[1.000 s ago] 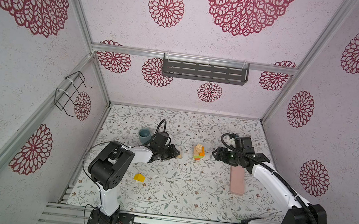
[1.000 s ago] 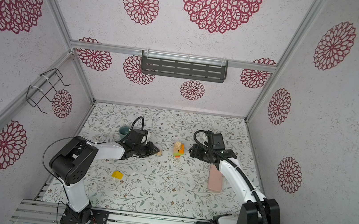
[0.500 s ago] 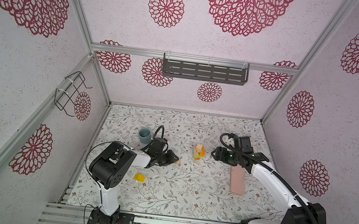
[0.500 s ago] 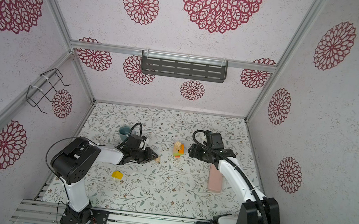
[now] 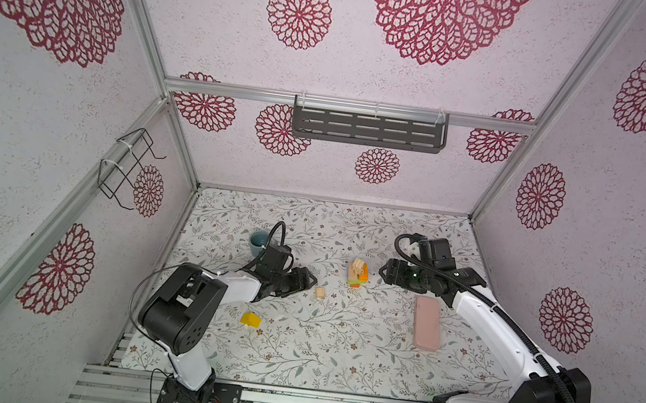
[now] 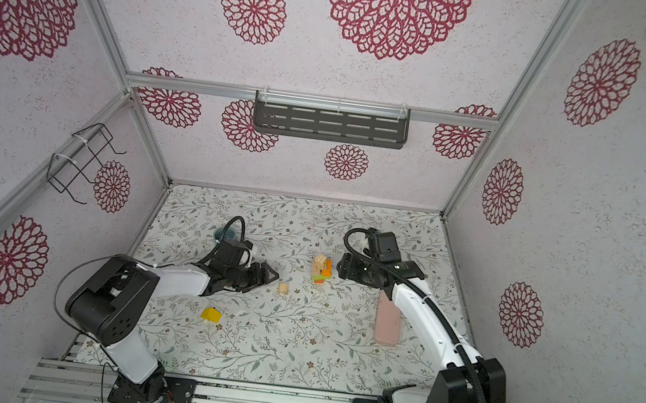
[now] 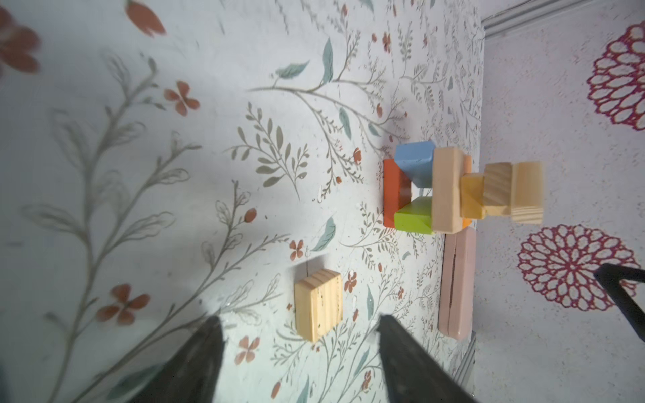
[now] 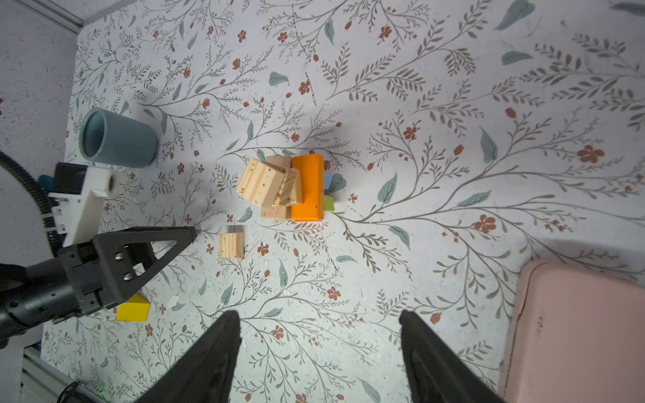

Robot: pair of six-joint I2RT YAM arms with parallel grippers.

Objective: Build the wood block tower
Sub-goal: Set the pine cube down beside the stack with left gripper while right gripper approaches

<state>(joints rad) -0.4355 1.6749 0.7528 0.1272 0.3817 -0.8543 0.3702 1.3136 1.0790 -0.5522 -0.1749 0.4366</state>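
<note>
Left jaws, clamped shut a second ago, now stand wide open and empty, having shifted slightly and let go of a plain wood block (image 7: 317, 303). That block rests on the counter (image 5: 336, 350) just ahead of their tips, near the tower (image 5: 357, 273) on its mug side but clear of it. Right jaws hang on the opposite side of the tower, close to it without touching, also spread wide and holding nothing. Most of the build looks done. Red, blue and green wood blocks form the tower's base, a long plain piece and an orange one lie across them, and a yellowish piece and two plain ones sit on top. The topmost block looks turned askew and overhangs toward the mug (image 8: 117, 137), though blur in the left wrist view makes it hard to judge how well it sits. Two blocks appear left to place: the released plain one, and a yellow block (image 5: 250, 319) lying farther from the tower, on the near side of the left arm. A pink slab (image 5: 427, 323) lies apart from the tower, under the right arm.
</note>
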